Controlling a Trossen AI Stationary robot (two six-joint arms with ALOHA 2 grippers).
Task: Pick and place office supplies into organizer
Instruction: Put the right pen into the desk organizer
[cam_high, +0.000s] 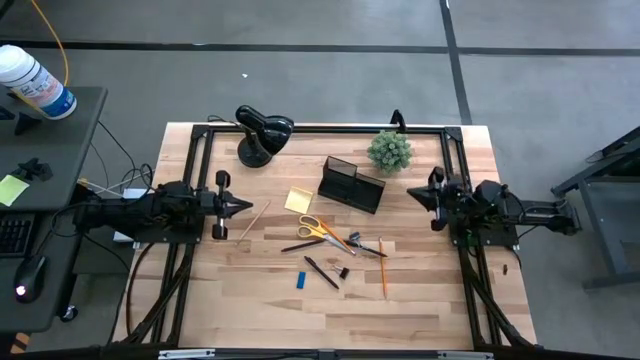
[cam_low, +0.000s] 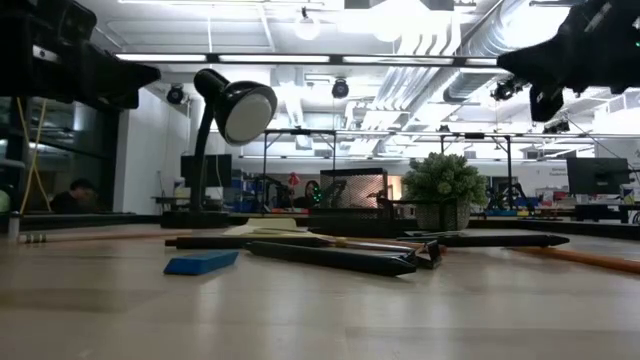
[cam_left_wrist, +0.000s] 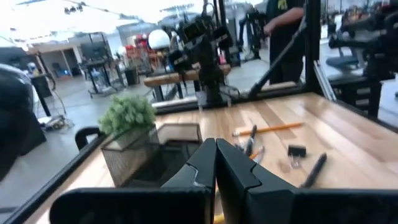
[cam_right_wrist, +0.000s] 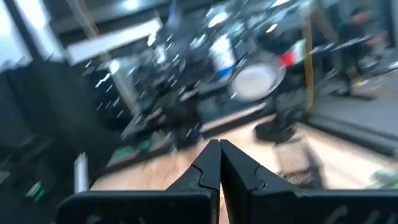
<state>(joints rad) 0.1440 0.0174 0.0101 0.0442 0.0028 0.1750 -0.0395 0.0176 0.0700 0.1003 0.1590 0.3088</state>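
The office supplies lie loose on the wooden table between my arms. They are a yellow sticky-note pad (cam_high: 298, 200), orange-handled scissors (cam_high: 322, 230), black pens (cam_high: 322, 272), an orange pencil (cam_high: 382, 268), a wooden pencil (cam_high: 254, 218), a blue block (cam_high: 300, 280) and a black clip (cam_high: 343, 272). The black mesh organizer (cam_high: 352, 184) stands behind them, toward the far edge. My left gripper (cam_high: 245, 205) hangs shut and level at the table's left, pointing right. My right gripper (cam_high: 412, 193) hangs shut at the table's right, pointing left. Both are above the table and hold nothing.
A black desk lamp (cam_high: 262, 132) stands at the far left of the table and a small green potted plant (cam_high: 389, 151) just behind the organizer. A black frame (cam_high: 320, 128) runs along the table's far edge and sides. Bare wood lies toward the near edge (cam_high: 320, 320).
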